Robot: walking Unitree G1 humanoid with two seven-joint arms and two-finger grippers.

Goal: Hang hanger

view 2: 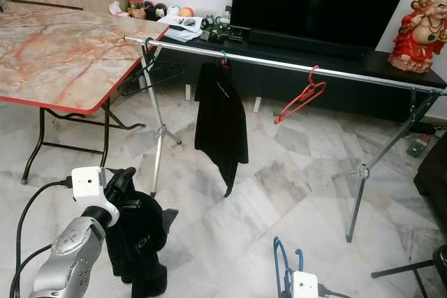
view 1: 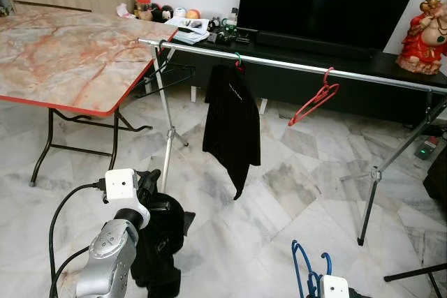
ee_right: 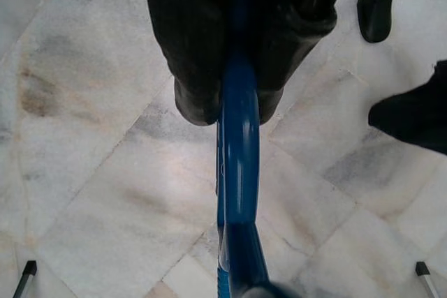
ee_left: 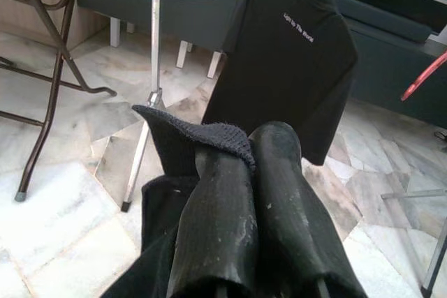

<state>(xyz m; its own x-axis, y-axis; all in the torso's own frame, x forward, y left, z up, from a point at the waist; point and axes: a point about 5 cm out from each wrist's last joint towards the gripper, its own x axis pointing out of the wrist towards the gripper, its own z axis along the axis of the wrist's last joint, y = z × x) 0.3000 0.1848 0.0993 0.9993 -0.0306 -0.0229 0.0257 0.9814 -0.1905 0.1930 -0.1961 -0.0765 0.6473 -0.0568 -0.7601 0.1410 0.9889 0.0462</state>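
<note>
The floor (view 1: 293, 193) was polished marble-look tile, pale grey and pretty glossy. The table (view 1: 63, 54) had a smooth pink-veined marble-pattern top with a red edge, on thin dark metal legs. The clothes rail (view 1: 293, 66) was shiny silver metal tubing. The black shirt (view 1: 232, 123) hanging on it was matt cloth, and the dark garment (ee_left: 192, 141) pinched by the left gripper (ee_left: 255, 148) looked like a coarser knit. Its fingers (ee_left: 223, 221) were black with a scuffed, dusty finish. The blue hanger (ee_right: 237, 165) in the right gripper (ee_right: 234, 106) was glossy plastic, and the red hanger (view 1: 316, 99) looked like smooth plastic too.
</note>
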